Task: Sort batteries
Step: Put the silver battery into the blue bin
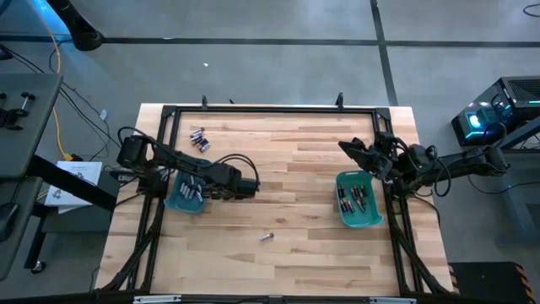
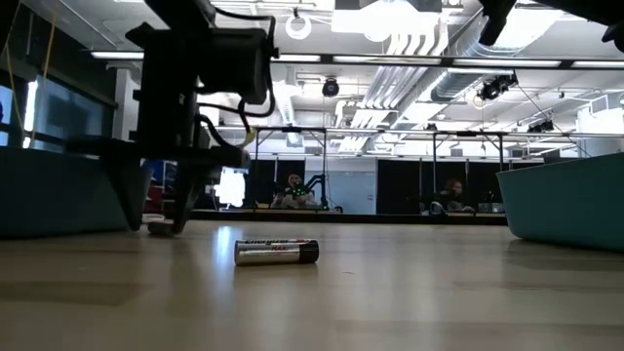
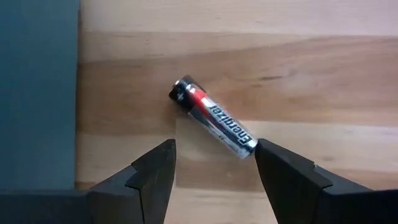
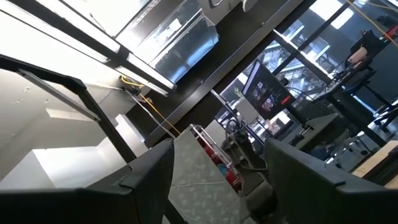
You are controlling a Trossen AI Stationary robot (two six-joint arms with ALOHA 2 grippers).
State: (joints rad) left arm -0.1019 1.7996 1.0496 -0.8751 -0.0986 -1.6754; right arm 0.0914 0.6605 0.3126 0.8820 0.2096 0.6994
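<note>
While the left end effector hovers low over the wooden desk, its two dark fingers stand released, spread apart with nothing between them. Just ahead of the fingertips, in the left wrist view, lies a silver-and-red battery with a black end, tilted across the wood grain; its label reads "Energizer". It touches neither finger. Beside it runs the wall of the left teal bin, which sits near the desk's left edge and holds several batteries.

A second loose cell, the lone battery, lies toward the desk's near edge, well apart from both bins; in the low view it lies on its side, its silver label bearing red lettering too small to read. A small battery cluster rests near the far left corner.

The right end effector waits raised above the far side of the right teal bin, fingers released and empty. That bin, near the right edge, also holds batteries.
</note>
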